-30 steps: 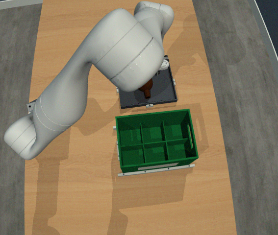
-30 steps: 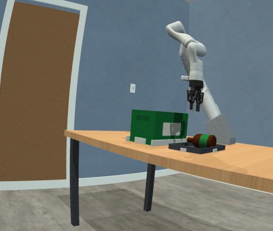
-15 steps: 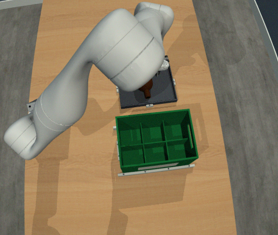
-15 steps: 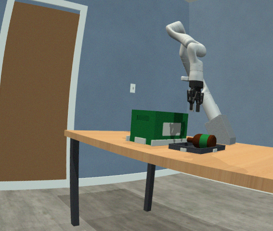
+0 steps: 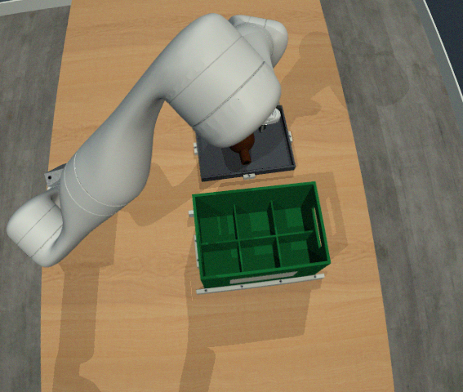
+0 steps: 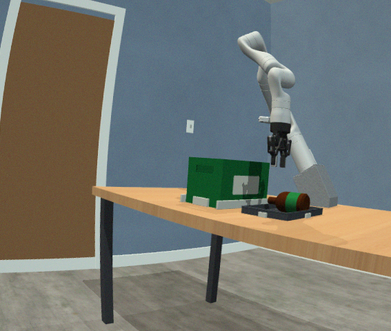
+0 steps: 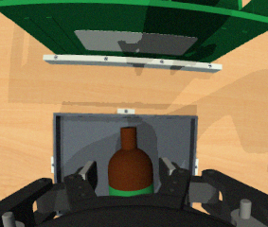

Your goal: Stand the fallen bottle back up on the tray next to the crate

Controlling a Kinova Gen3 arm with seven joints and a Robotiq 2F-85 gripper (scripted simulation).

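Observation:
A brown bottle (image 5: pixel 245 150) (image 6: pixel 289 201) (image 7: pixel 130 165) with a green label lies on its side on the dark grey tray (image 5: pixel 274 157) (image 6: pixel 281 215) (image 7: pixel 82 135). Its neck points toward the green crate (image 5: pixel 256 188) (image 6: pixel 220 178) (image 7: pixel 134 22). My gripper (image 6: pixel 279 163) (image 7: pixel 128 169) hangs well above the bottle, pointing down. It is open and empty, with one finger to each side of the bottle's body in the wrist view. In the overhead view my arm hides the gripper and the bottle's lower half.
The crate has several empty compartments and stands just beyond the tray's edge. My arm's base (image 6: pixel 314 185) is mounted on the wooden table (image 5: pixel 138 337) (image 6: pixel 348 231) behind the tray. The arm (image 5: pixel 138 139) reaches over the table's left half.

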